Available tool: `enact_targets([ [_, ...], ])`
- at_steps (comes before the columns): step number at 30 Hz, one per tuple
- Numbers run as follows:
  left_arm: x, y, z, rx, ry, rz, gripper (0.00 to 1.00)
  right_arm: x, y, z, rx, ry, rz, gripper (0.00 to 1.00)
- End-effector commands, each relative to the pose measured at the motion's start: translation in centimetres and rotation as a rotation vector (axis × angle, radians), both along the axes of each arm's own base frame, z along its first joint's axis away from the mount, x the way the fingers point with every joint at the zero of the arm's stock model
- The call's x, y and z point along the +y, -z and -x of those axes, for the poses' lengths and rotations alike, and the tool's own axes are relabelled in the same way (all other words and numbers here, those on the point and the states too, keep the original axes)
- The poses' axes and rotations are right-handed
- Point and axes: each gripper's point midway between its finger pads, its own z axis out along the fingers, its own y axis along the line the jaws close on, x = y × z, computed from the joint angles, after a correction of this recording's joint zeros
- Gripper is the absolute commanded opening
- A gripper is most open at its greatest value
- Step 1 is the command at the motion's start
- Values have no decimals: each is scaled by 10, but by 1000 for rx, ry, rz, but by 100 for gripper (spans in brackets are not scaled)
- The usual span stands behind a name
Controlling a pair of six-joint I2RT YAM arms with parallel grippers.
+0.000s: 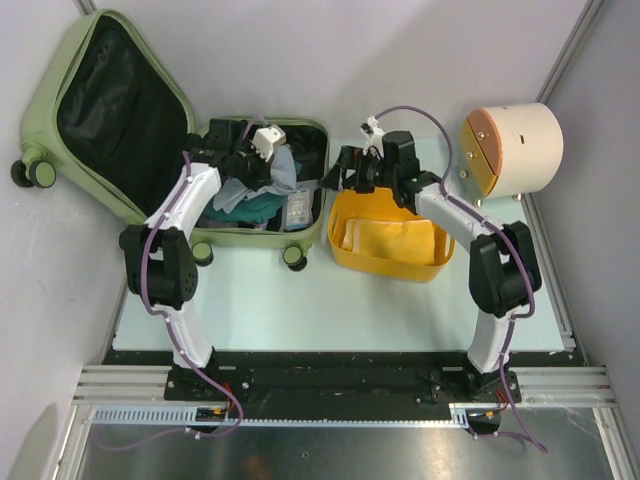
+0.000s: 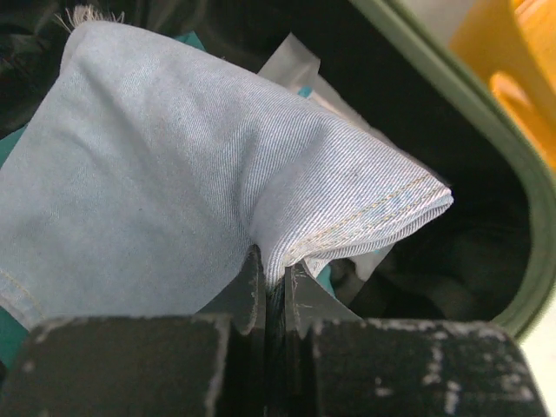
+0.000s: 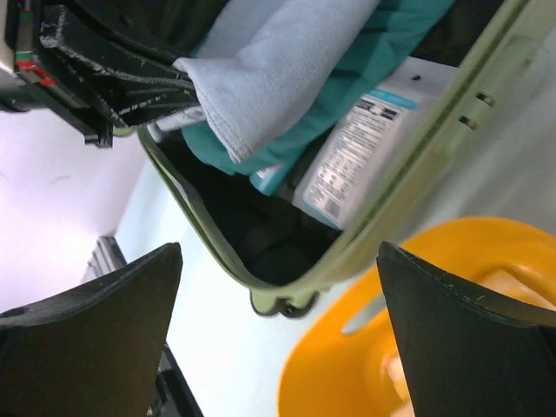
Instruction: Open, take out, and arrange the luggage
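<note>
The luggage [image 1: 40, 110], a pale green hard-shell suitcase, lies open with its lid tilted back at the far left. Its base [image 1: 323, 200] holds a pile of clothes. My left gripper [image 1: 272, 160] is inside the base, shut on a fold of a light blue denim garment [image 2: 174, 156] that drapes over the jaws [image 2: 280, 269]. Under the denim lie a teal garment [image 3: 347, 78] and a white labelled packet [image 3: 356, 156]. My right gripper [image 3: 280, 252] hangs open and empty over the suitcase's right rim [image 3: 408, 208], beside the basket.
A yellow plastic basket [image 1: 385, 270] with a folded yellow cloth [image 1: 385, 235] stands right of the suitcase. A cream cylindrical drum [image 1: 510, 150] lies at the far right. The suitcase's front wheels [image 1: 293, 257] rest on the pale mat. Walls close in on both sides.
</note>
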Motion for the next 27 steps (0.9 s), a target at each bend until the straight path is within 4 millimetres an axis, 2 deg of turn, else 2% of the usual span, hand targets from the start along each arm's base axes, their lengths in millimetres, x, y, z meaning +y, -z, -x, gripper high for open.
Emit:
enact_targets([
  [1,-26,-61,5,-11,-32,221,0,38,-32,-9,-13,-55,-219,100],
  [2,-29,-57,5,14,-39,238,0,44,-42,-13,-36,-56,-256,100],
  [3,-29,-56,5,24,-47,246,0,52,-30,-15,-19,-63,-252,100],
  [5,-32,-55,5,58,-60,286,0,62,-32,-22,-1,-50,-276,100],
  [6,-34,-54,5,70,-62,300,0,68,-22,-25,31,-43,-284,100],
  [10,-41,-58,8,96,-63,359,0,79,-18,-34,82,1,-316,100],
  [16,-52,-52,16,126,-62,397,0,90,-19,-36,124,42,-340,100],
  [21,-71,-48,25,156,-56,436,0,98,-21,-35,127,33,-349,100],
  [24,-82,-50,31,162,-39,469,0,97,-13,-35,146,43,-332,100],
  [27,-90,-53,36,147,-31,496,0,89,1,-39,173,93,-295,95],
])
